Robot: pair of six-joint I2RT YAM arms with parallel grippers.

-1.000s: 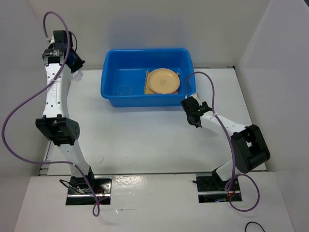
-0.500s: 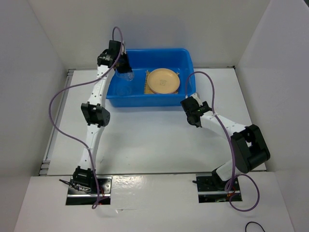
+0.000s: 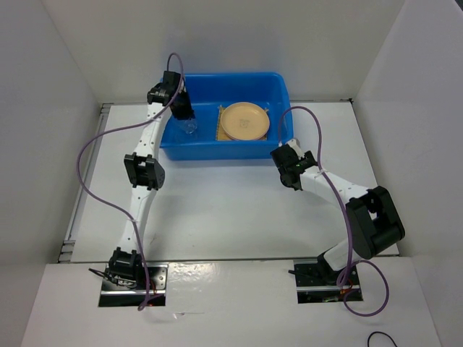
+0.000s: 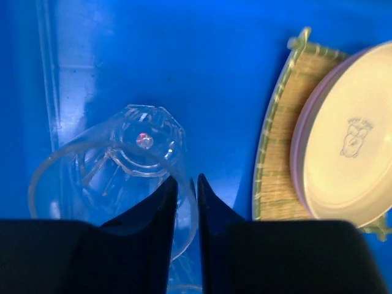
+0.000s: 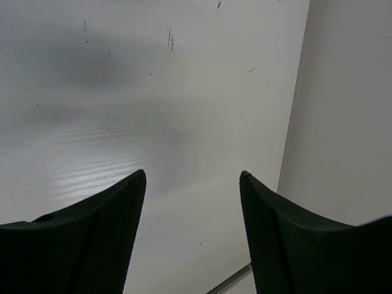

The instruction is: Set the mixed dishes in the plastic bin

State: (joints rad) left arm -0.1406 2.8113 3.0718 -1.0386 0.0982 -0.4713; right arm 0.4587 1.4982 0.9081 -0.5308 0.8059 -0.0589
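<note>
Clear cup [image 4: 141,138] rim within the end effector [image 4: 187,182], inside blue bin [image 4: 184,61]

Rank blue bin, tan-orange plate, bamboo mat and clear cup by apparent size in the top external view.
1. blue bin
2. tan-orange plate
3. clear cup
The bamboo mat is mostly hidden under the plate, only an edge shows, so unranked.

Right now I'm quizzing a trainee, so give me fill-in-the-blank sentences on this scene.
1. The round tan-orange plate lies in the large ____ plastic bin.
2. The small clear plastic cup is at the ____ arm's jaws.
3. The right arm's jaws are ____, with nothing between them.
Missing words: blue; left; open.
</note>
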